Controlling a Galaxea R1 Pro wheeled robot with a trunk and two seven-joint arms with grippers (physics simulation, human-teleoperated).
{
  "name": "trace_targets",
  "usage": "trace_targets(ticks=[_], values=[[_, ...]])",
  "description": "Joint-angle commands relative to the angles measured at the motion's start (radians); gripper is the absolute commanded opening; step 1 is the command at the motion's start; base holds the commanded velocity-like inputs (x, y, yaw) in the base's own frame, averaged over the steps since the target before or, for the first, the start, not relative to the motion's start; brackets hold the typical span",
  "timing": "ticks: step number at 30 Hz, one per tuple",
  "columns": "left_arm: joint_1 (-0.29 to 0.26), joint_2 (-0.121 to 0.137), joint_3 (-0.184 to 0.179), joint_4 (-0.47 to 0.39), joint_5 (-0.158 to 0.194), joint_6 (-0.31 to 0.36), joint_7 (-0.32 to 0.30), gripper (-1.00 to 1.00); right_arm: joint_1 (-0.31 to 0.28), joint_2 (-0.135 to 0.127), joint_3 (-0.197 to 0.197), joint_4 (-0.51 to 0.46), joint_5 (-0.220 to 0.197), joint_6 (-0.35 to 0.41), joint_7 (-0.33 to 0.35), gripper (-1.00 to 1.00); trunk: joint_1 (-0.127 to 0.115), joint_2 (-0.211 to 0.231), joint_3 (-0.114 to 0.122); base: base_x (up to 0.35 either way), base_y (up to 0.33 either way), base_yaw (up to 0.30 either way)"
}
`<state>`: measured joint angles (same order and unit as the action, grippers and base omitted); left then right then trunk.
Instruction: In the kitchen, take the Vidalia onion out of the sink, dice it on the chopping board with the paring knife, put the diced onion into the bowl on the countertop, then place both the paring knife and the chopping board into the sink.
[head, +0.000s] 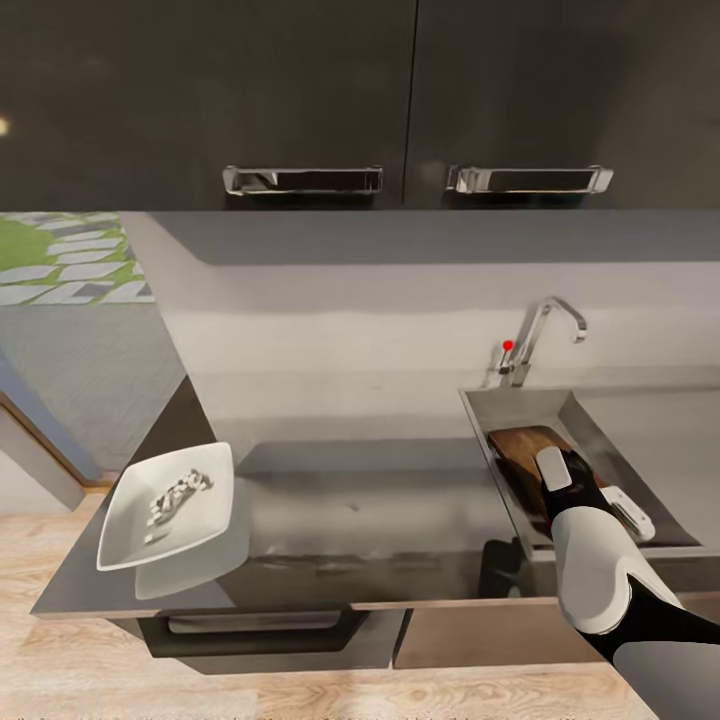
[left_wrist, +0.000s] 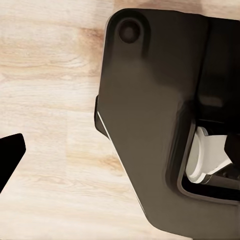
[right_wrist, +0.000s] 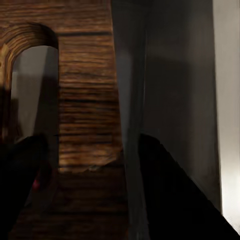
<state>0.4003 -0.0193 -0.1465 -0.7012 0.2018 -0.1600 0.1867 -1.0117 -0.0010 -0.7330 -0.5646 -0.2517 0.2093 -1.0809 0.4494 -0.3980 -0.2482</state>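
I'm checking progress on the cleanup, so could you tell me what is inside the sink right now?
The chopping board lies in the sink, with the right gripper reaching in over it. The arm covers the basin's near part, so whether the paring knife is there cannot be seen.

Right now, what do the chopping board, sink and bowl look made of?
Chopping board: dark-brown wood, grain lines visible. Sink: apparently brushed stainless steel, grey with a dull sheen. Bowl: smooth glossy white, perhaps ceramic or plastic.

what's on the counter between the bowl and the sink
Nothing: in the head view, bare grey countertop separates the bowl from the sink.
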Motion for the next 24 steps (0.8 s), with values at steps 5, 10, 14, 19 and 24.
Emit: trace_targets(ticks=[5,10,14,19,24], values=[[0.0,0.001,-0.005,0.0,0.01,-0.003,0.007,1.0,-0.001,-0.001,0.0,-0.013,-0.001,0.011,-0.009,1.0,0.001,-0.002,-0.004,0.0,0.0,0.0],[0.0,0.001,-0.005,0.0,0.01,-0.003,0.007,1.0,-0.001,-0.001,0.001,-0.022,-0.003,0.011,-0.012,1.0,0.001,-0.002,-0.005,0.0,0.0,0.0],[0.0,-0.002,-0.005,0.001,0.01,-0.003,0.007,1.0,-0.001,0.007,0.006,-0.107,-0.005,0.029,-0.016,1.0,0.001,-0.002,-0.005,0.0,0.0,0.0],[0.0,-0.005,-0.005,0.002,0.01,-0.003,0.007,1.0,-0.001,0.079,0.073,-0.396,-0.007,0.242,-0.018,1.0,0.001,-0.002,-0.005,0.0,0.0,0.0],[0.0,-0.005,-0.005,0.004,0.01,-0.003,0.007,1.0,-0.001,0.176,0.193,-0.731,-0.012,0.51,-0.011,1.0,0.001,-0.002,-0.005,-0.151,0.0,0.0]])
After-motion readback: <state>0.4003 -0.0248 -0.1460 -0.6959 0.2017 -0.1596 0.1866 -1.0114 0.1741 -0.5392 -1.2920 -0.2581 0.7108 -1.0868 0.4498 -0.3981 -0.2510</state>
